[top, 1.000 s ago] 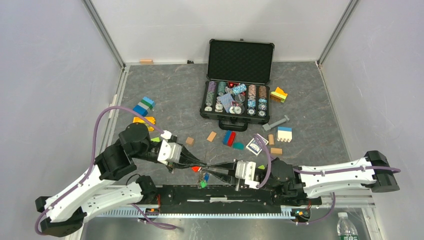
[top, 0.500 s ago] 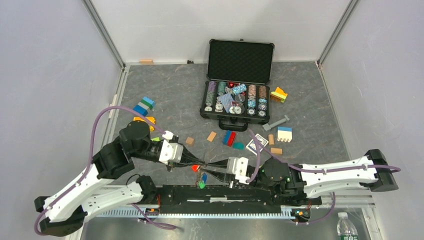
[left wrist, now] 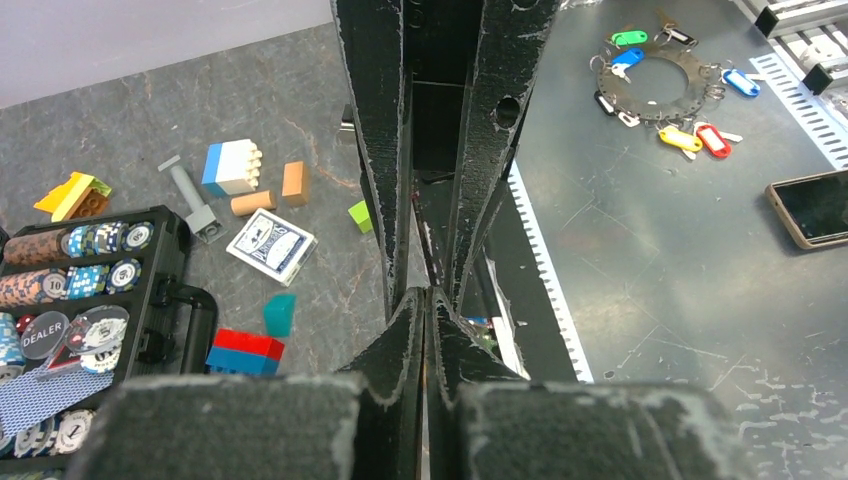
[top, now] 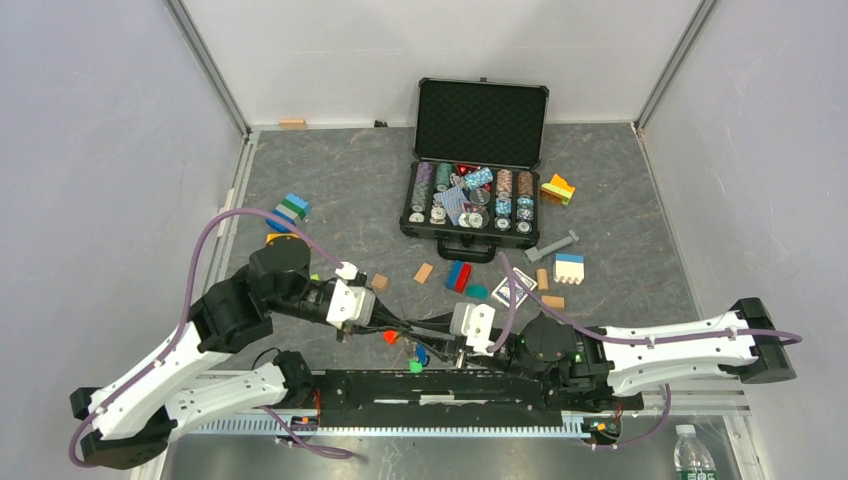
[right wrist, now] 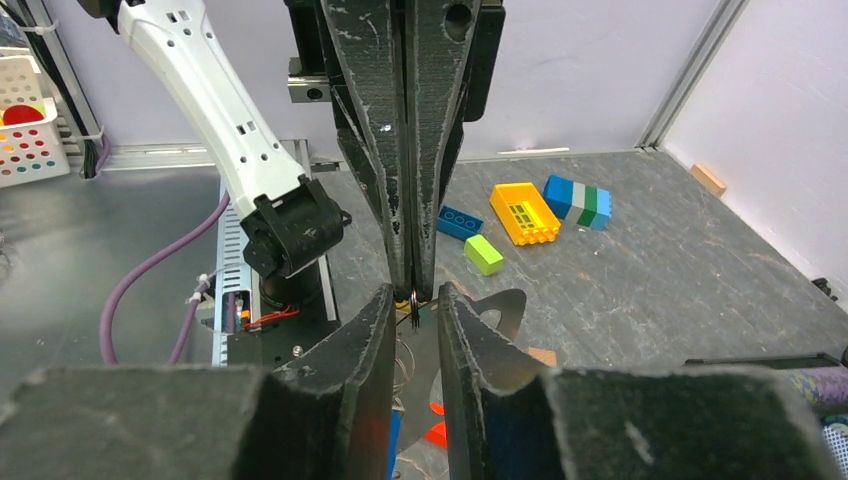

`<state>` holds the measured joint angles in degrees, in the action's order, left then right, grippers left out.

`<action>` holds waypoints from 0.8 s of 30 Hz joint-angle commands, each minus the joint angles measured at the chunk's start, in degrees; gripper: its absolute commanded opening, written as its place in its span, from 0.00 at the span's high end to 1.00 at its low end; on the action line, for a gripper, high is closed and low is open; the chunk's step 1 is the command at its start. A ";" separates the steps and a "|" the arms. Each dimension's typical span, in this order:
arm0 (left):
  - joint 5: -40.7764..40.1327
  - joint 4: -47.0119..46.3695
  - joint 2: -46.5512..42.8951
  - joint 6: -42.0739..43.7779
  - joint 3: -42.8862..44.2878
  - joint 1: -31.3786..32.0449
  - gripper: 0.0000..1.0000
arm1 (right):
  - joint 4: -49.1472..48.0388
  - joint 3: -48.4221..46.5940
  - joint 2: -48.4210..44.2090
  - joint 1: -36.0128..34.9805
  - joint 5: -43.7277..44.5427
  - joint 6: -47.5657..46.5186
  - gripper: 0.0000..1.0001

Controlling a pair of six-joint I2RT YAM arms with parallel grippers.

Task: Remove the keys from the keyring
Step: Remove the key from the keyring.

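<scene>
My left gripper (top: 408, 328) is shut, its fingertips pinching the top edge of a thin dark plate (right wrist: 482, 322). Below that plate hangs the keyring (right wrist: 404, 358), a loop of thin wire. The keys dangle under it above the table's near edge: a red one (top: 391, 337), a blue one (top: 422, 354) and a green one (top: 415, 367). My right gripper (right wrist: 412, 300) faces the left one tip to tip. It is open, one finger on each side of the left fingertips (right wrist: 412, 285) and the plate, touching neither.
An open poker chip case (top: 475, 200) stands at the back centre. Toy blocks (top: 458, 276) and a card deck (top: 510, 290) lie scattered mid-table. A black rail (top: 440, 385) runs along the near edge. On the bench beyond lie another bunch of keys (left wrist: 660, 85) and a phone (left wrist: 810, 205).
The right gripper has turned slightly and its jaws have widened. Both wrists and the hanging keys have barely shifted.
</scene>
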<state>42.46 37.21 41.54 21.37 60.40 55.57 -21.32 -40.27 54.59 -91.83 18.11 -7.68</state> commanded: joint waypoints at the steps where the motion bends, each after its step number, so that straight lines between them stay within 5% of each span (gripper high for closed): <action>1: 3.68 2.69 0.25 1.62 1.30 0.39 0.98 | -8.25 -2.63 -0.87 0.44 5.50 2.76 0.74; 6: 3.68 2.69 0.53 1.81 1.47 0.36 0.98 | -7.47 -3.00 -0.46 0.40 3.80 2.95 0.83; 24: 3.00 6.03 0.84 4.11 3.14 0.35 0.98 | 0.01 -4.84 -2.53 0.43 0.94 2.61 0.67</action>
<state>42.61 41.54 42.76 23.70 61.67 55.59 -18.68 -42.17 53.98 -91.85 18.00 -5.19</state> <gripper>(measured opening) 0.032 0.343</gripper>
